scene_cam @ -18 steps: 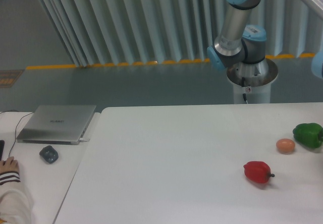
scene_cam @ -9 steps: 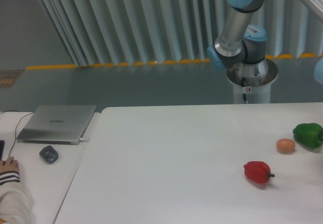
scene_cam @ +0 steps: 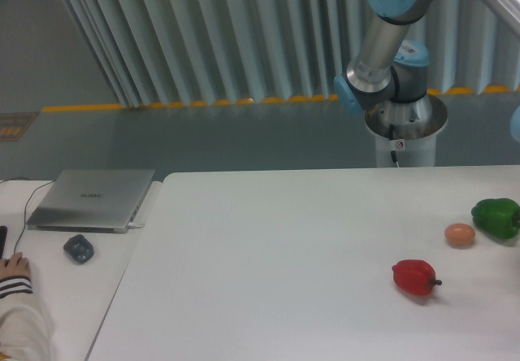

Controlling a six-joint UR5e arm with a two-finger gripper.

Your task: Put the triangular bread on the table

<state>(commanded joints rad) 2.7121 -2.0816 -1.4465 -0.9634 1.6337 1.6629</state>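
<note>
Since the frame a second earlier, the silver-and-blue jointed robot arm (scene_cam: 388,48) has edged slightly down and to the right at the top of the view, its pale blue elbow cap now sitting lower against the frame's edge; nothing else has shifted. The arm's upper links run out of shot at the top right, so the gripper itself is outside the picture and how far its fingers are parted, or whether they hold anything, cannot be told. The triangular bread is likewise nowhere in view. Below and in front of the arm's round metal base spreads the large white smooth-topped table (scene_cam: 268,271), matte and rectangular. Towards the arm's side of that surface lie a glossy red bell pepper (scene_cam: 415,277) with a short dark stem, a small round tan egg-shaped ball (scene_cam: 459,234) and, just beside the ball at the frame's edge, a shiny green bell pepper (scene_cam: 496,217); ball and green pepper sit close together, the red pepper apart. Far across from the arm, on a separate smaller white desk (scene_cam: 57,284), rest a closed silver laptop (scene_cam: 91,199), a dark grey rounded mouse (scene_cam: 79,249) and a person's hand in a pale sleeve (scene_cam: 15,268). Behind stand vertical ribbed grey-blue panels (scene_cam: 203,36)
</note>
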